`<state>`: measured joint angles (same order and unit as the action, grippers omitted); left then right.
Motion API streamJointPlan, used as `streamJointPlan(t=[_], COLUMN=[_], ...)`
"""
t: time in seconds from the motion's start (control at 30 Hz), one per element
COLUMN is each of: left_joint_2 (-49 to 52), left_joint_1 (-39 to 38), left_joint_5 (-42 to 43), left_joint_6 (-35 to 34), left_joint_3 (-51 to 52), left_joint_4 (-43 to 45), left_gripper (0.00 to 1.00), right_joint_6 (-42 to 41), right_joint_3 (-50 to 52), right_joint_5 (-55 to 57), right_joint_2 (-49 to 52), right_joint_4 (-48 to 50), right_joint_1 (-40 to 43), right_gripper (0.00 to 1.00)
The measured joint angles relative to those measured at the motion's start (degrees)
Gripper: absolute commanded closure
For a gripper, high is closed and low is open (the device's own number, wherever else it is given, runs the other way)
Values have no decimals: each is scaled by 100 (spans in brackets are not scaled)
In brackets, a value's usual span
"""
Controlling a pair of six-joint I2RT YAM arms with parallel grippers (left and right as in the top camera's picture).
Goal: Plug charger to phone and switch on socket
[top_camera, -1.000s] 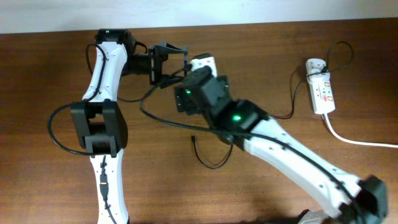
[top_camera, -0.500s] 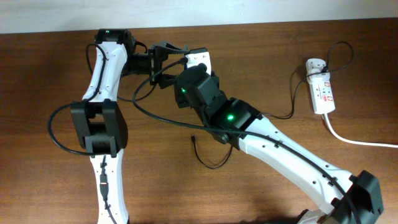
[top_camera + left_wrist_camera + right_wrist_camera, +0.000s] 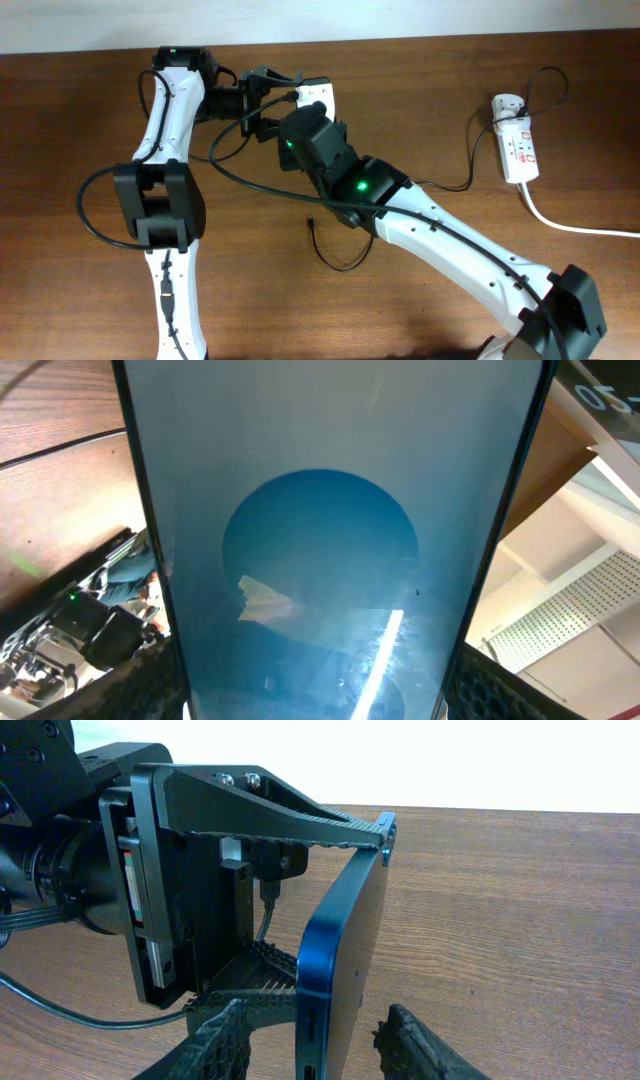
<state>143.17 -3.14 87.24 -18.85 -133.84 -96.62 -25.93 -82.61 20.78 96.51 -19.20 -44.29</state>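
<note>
My left gripper [image 3: 283,98] is shut on the phone [image 3: 322,92] and holds it above the table's far side. In the left wrist view the phone's blue screen [image 3: 320,530] fills the frame between the left gripper's fingers [image 3: 320,695]. My right gripper [image 3: 315,1055] is open, with one finger on each side of the phone's lower edge [image 3: 345,940] and not pressing it; overhead it sits just below the phone [image 3: 305,115]. The charger's thin black cable [image 3: 345,262] lies on the table with its tip [image 3: 312,222] free, and its white adapter [image 3: 505,104] is in the socket [image 3: 518,152].
The socket's thick white cord [image 3: 575,225] runs off to the right. A black arm cable [image 3: 260,188] hangs over the right arm. The wall edge lies just behind the phone.
My right gripper has moved up and left to the phone, and its fingers now straddle the phone's edge. The left gripper still holds the phone in place.
</note>
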Motion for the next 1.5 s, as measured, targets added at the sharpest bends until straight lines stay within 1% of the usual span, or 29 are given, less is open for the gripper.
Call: streamJointPlan(t=[0.23, 0.3, 0.37, 0.47, 0.77, 0.87, 0.93, 1.13, 1.17, 1.2, 1.23, 1.3, 1.37, 1.4, 1.5], left_joint_2=[0, 0, 0, 0, 0, 0, 0, 0, 0, 0, 0, 0, 0, 0, 0], left_joint_1=[0, 0, 0, 0, 0, 0, 0, 7, 7, 7, 7, 35, 55, 50, 48], left_joint_5=[0, 0, 0, 0, 0, 0, 0, 31, 37, 39, 39, 55, 59, 63, 74], left_joint_6=[50, 52, 68, 70, 70, 72, 72, 70, 70, 72, 70, 76, 87, 90, 90], left_joint_3=[0, 2, 2, 0, 0, 0, 2, 0, 0, 0, 0, 0, 0, 0, 0], left_joint_4=[-2, -2, -2, -2, -2, -2, -2, -4, -2, -2, -2, -4, -9, -9, -9], left_gripper=[22, 23, 22, 22, 20, 20, 19, 19, 18, 18, 13, 10, 8, 8, 5], right_joint_6=[-4, -7, -7, -22, -39, -44, -42, -44, -44, -44, -42, -39, -39, -35, -90], right_joint_3=[0, 0, 0, 0, 0, 0, 0, 0, 0, 0, 0, 0, 0, 0, 0], right_joint_5=[0, 0, 2, 7, 22, 22, 22, 81, 83, 85, 101, 210, 219, 221, 214], right_joint_2=[0, 0, 0, 0, 0, 0, 0, 0, 0, 0, 0, 0, 11, 13, 20], right_joint_4=[-2, -2, -2, -2, 0, 0, 4, 42, 42, 44, 39, 28, 37, 39, 87], right_joint_1=[0, 0, 0, 0, 0, 0, 0, 0, 0, 0, 0, 9, 28, 28, 26], right_gripper=[58, 60, 65, 66, 78, 79, 84, 85, 86, 89, 91, 91, 92, 95, 96])
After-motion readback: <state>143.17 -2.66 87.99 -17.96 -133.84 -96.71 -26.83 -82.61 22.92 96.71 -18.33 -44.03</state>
